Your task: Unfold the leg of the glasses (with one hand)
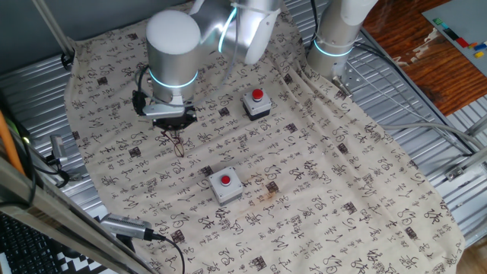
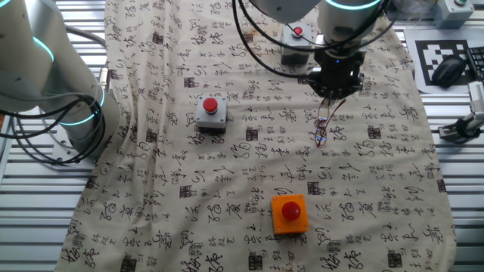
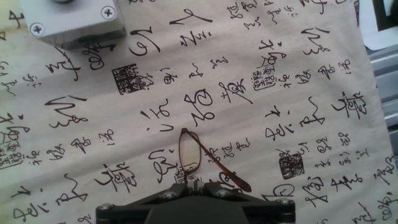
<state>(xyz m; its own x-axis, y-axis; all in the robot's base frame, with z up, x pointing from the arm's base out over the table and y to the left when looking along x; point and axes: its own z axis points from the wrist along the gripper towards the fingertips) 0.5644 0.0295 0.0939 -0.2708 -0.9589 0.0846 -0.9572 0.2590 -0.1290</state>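
The gripper (image 2: pixel 330 97) is seen low over the cloth, pointing down. Its fingers are close together and are pinched on the glasses (image 3: pixel 198 158), but the very tips are hidden at the bottom edge of the hand view. In that view one rounded lens with a thin reddish-brown rim sticks out from under the gripper, and one thin leg runs off slanting to the right, ending in a darker tip. In the other fixed view the glasses (image 2: pixel 324 125) are seen hanging from the fingers, with the lower end at or near the cloth. In the one fixed view the glasses (image 1: pixel 178 143) show as a thin dark loop just under the gripper (image 1: pixel 169 126).

The cloth (image 2: pixel 249 174) is pale, covered in black writing marks, and spread over most of the table. A grey box with a red button (image 2: pixel 211 113) is placed to the left of the gripper in the other fixed view, well apart from it. Another grey box with a red button (image 2: pixel 296 44) is placed behind the gripper. An orange box with a red button (image 2: pixel 290 214) is set nearer the front edge. A second arm's base (image 2: pixel 57 83) is seen at the left side.
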